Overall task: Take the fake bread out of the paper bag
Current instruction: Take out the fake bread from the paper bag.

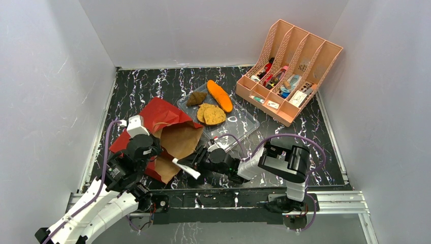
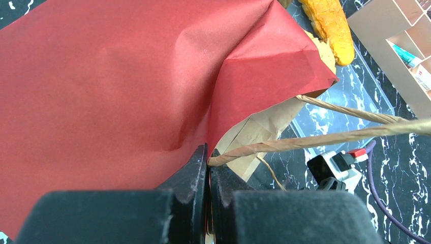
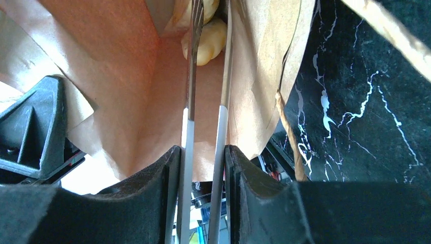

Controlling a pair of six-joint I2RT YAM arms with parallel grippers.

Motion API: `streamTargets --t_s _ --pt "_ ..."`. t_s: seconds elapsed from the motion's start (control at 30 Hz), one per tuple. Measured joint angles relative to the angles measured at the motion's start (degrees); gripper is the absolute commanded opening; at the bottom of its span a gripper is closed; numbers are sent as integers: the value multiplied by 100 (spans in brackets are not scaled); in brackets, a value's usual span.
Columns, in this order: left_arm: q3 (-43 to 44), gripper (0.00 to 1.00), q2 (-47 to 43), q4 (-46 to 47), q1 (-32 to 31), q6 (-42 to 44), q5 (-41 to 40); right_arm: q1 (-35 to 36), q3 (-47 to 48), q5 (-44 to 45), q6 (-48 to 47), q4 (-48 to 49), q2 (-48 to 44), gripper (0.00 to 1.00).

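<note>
Bread (image 3: 206, 40) lies deep in the bag (image 1: 165, 116), where tongs (image 3: 223, 122) clamped in the right gripper (image 3: 202, 150) reach it, while the left gripper (image 2: 208, 155) pinches the bag's handle (image 2: 315, 140).

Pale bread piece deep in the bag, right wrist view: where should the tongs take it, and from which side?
Pinch the pale bread piece across its rounded near end, tongs straddling it, coming straight in through the paper bag mouth. It sits wedged in the far fold; only that end shows.

Pink organizer (image 1: 289, 71) of small items beside clear tray (image 1: 238, 123) on black marbled table (image 1: 147, 86)
</note>
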Motion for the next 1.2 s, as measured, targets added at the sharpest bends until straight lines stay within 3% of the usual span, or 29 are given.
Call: streamTargets --t_s 1.2 --pt "66 0 -116 -37 0 81 206 44 95 -43 286 60 98 39"
